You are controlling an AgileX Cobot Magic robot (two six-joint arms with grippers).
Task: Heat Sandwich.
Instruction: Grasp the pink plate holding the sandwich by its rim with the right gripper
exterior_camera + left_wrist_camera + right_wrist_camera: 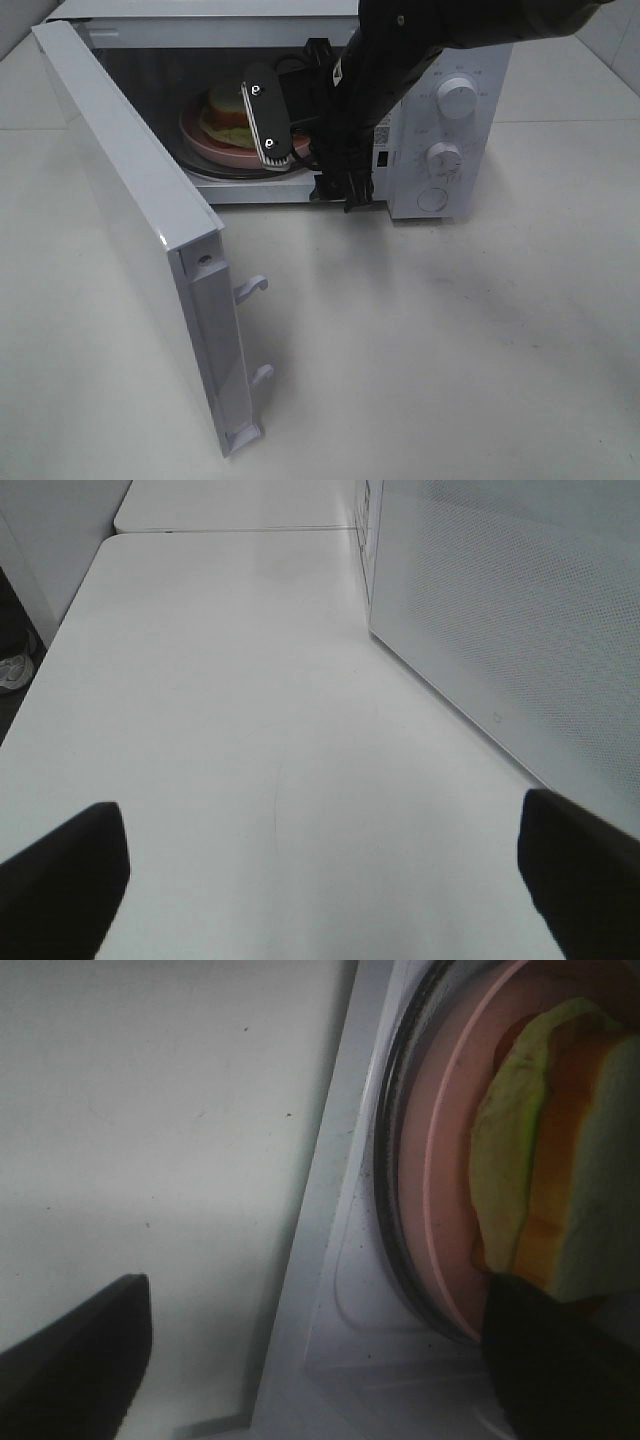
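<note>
The sandwich (225, 112) sits on its pink plate (205, 146) inside the open microwave (490, 125). Right end effector (315, 1370) at the opening, jaws wide and empty (left end effector (320, 880) likewise, over the counter (250, 730)). Back straight out, clear of the plate, before shutting the door (120, 200)

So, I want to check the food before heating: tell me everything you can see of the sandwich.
The sandwich is a small stack of white bread slices with tan crust, with pale green and orange-yellow filling showing at its edge. It looks whole and lies flat on the pink plate, narrower than the plate, inside the open microwave. The open right end effector is at the doorway in front of it and hides part of it. Whether a finger touches it cannot be told.
</note>
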